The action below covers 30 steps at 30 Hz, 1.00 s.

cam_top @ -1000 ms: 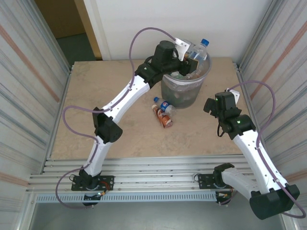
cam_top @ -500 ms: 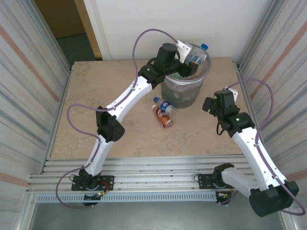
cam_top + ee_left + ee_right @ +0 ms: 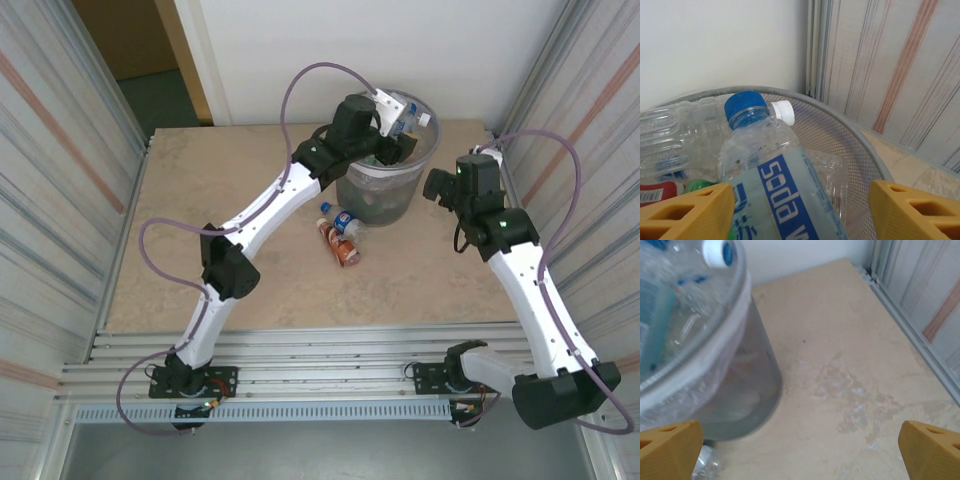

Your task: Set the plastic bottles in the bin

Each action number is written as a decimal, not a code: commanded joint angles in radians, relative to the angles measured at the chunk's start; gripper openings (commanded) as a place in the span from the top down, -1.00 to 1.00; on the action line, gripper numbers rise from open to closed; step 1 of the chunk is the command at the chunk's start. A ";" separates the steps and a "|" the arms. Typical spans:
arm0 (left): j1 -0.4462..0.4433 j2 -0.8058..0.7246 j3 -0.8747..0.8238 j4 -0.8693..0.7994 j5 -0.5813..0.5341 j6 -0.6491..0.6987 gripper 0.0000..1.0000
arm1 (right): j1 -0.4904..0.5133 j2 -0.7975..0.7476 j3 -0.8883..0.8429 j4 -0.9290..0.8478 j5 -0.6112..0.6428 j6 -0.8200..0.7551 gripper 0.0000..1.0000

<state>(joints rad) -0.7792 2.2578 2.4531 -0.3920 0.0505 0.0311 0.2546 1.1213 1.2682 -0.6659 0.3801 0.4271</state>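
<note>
The grey bin [image 3: 378, 200] with its clear liner stands at the back of the table and holds several plastic bottles. My left gripper [image 3: 400, 142] hangs over its rim, open. A clear bottle with a blue cap and a blue soda label [image 3: 772, 180] lies between the yellow fingers [image 3: 685, 212], resting on the pile with a gap to the right finger. My right gripper [image 3: 433, 186] is open over bare table just right of the bin [image 3: 735, 390]. In front of the bin lie a blue-labelled bottle [image 3: 345, 221] and an orange-brown one [image 3: 343, 247].
Metal-framed side walls close in the table left and right, and a white wall stands behind the bin. The mesh bin wall [image 3: 850, 130] sits close to the right-hand panel. Bare tabletop [image 3: 850, 370] stretches right of the bin.
My left gripper has opened and the blue-capped bottle has sunk lower into the bin. The right arm has swung up and toward the bin's right side.
</note>
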 commanded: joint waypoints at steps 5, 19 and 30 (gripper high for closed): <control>-0.002 -0.284 -0.214 0.078 -0.120 0.009 -0.47 | -0.008 0.117 0.149 0.056 -0.064 -0.073 -0.80; 0.039 -0.720 -0.929 0.235 -0.316 -0.140 -0.74 | -0.005 0.353 0.395 0.088 -0.195 -0.139 -0.31; 0.097 -0.752 -1.170 0.223 -0.341 -0.380 -0.88 | 0.020 0.535 0.527 0.036 -0.206 -0.196 -0.23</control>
<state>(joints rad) -0.6865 1.5383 1.3098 -0.1852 -0.2611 -0.2546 0.2638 1.6291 1.7611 -0.5968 0.1791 0.2749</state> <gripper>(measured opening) 0.940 0.617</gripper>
